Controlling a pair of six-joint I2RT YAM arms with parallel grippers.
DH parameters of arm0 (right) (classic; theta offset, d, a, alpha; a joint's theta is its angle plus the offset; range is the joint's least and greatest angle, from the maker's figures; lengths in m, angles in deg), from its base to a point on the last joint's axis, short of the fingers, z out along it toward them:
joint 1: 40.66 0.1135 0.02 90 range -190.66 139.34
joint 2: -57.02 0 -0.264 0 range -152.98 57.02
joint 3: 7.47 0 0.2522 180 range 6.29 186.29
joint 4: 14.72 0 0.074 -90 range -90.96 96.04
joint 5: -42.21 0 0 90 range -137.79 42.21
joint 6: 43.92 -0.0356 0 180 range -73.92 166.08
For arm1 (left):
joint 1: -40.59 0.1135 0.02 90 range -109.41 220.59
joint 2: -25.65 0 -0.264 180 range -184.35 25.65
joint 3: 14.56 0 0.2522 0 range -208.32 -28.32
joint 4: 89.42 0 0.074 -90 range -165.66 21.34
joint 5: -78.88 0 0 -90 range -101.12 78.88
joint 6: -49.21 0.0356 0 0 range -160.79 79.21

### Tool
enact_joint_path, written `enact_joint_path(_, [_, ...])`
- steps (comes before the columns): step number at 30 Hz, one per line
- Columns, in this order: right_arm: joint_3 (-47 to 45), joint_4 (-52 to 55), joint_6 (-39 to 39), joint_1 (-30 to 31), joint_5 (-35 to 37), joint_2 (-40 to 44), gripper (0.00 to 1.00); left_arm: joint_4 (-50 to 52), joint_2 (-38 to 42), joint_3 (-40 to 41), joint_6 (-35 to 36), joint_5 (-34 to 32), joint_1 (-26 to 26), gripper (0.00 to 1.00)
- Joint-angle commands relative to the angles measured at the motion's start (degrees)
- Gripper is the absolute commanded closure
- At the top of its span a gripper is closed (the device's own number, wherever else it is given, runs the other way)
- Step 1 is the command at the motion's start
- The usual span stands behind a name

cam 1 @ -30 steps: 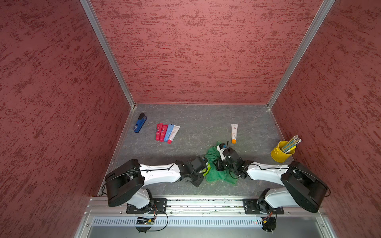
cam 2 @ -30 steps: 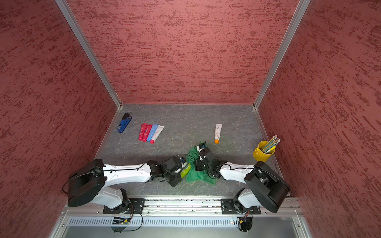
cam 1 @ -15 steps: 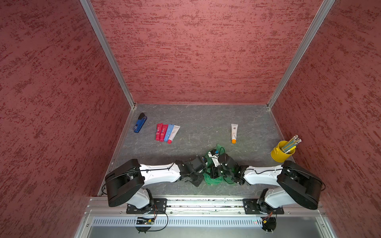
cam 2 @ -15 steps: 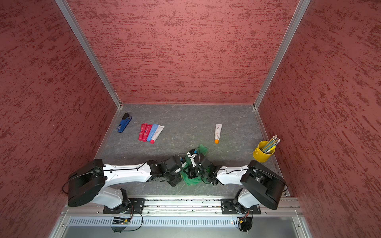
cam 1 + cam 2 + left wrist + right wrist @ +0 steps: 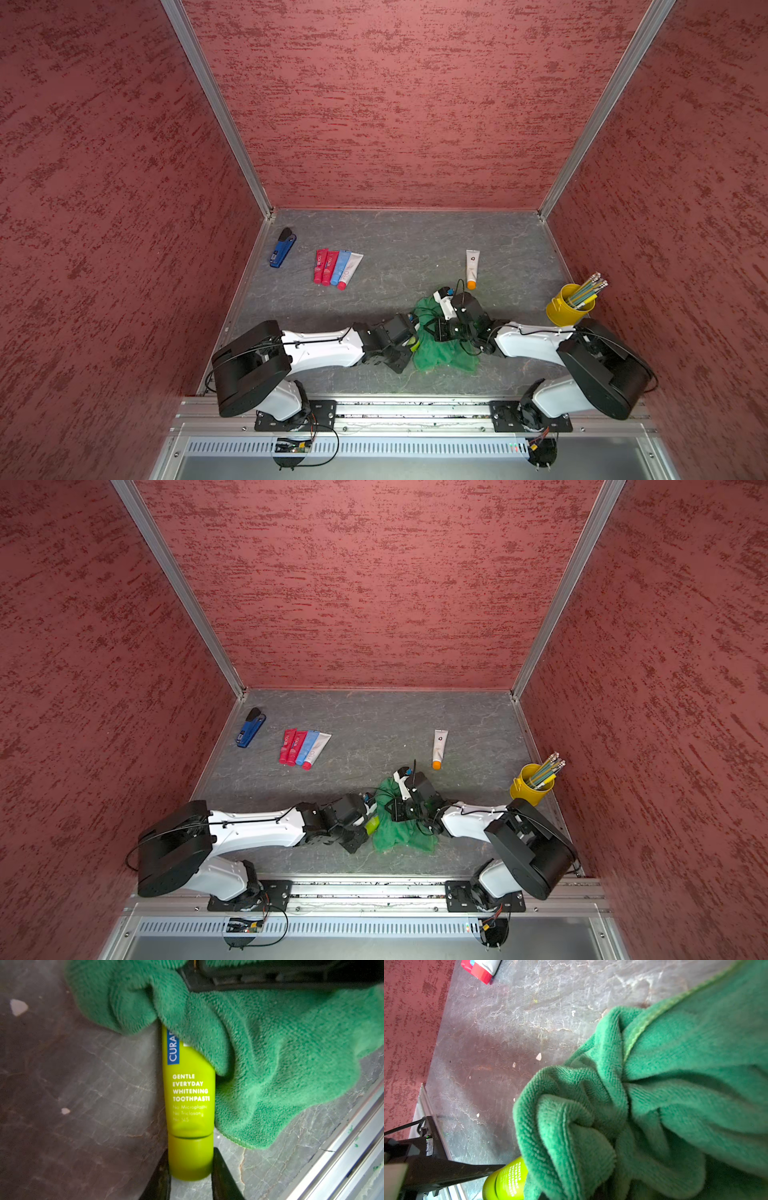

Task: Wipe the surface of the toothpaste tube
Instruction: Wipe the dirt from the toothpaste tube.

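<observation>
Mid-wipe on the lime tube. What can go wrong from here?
1. The left gripper pinches only the cap end of the lime toothpaste tube; a cloth stroke could twist or pull it free.
2. The green cloth is bunched over the far end, so the wipe may miss the printed face and cap.

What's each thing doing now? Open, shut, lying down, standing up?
Lime tube: capped, partly under cloth.
Cloth: bunched, draped over lime tube.
Left gripper: shut on lime tube's cap.
Right gripper: shut on cloth.
Orange-capped tube: capped, lying flat.
Four tubes: lying side by side.
Stapler: closed, lying flat.
Cup: upright, holding pencils.
</observation>
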Motion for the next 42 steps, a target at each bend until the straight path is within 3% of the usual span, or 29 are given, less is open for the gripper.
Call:
enact_joint_path(1, [-0.1,8.7,1.9,-2.2,10.3,-1.1,1.00,-0.3,0.1,0.1,0.2,0.0,0.1,1.00])
enact_joint_path(7, [1.2,10.8,3.5,-3.8,11.0,-0.1,1.00,-0.2,-0.4,-0.1,0.2,0.4,0.0,1.00])
enact_joint_path(10, [0.8,9.4,3.8,-3.5,6.9,-0.5,1.00,-0.1,-0.5,-0.3,0.3,0.4,0.0,1.00])
enact_joint_path(13, [-0.1,7.1,2.3,0.3,0.7,-0.2,1.00,-0.2,-0.6,-0.3,0.2,0.3,0.0,1.00])
enact_joint_path(20, [-3.4,-1.9,-4.8,11.0,-6.2,-4.1,1.00,-0.2,-0.8,-0.4,0.1,0.3,0.0,1.00])
enact_joint_path(27, [-4.7,-7.0,-6.5,12.7,-7.5,-7.0,1.00,-0.2,-0.5,-0.1,0.0,0.1,0.0,1.00])
enact_joint_path(30, [-3.8,-4.1,-5.4,10.9,-4.1,-6.5,1.00,-0.2,-0.3,-0.1,0.0,0.0,0.0,1.00])
enact_joint_path(33, [-6.4,-6.4,-5.2,3.3,-3.9,-4.5,1.00,-0.3,-0.1,0.1,-0.1,-0.1,0.1,1.00])
enact_joint_path(36, [-5.8,-3.4,-3.4,-2.1,1.0,-2.0,1.00,-0.2,0.3,0.4,-0.1,-0.2,0.0,1.00])
enact_joint_path(42, [-2.2,2.4,0.1,-5.7,8.0,-1.4,1.00,-0.8,0.9,0.8,-0.2,0.0,0.2,1.00])
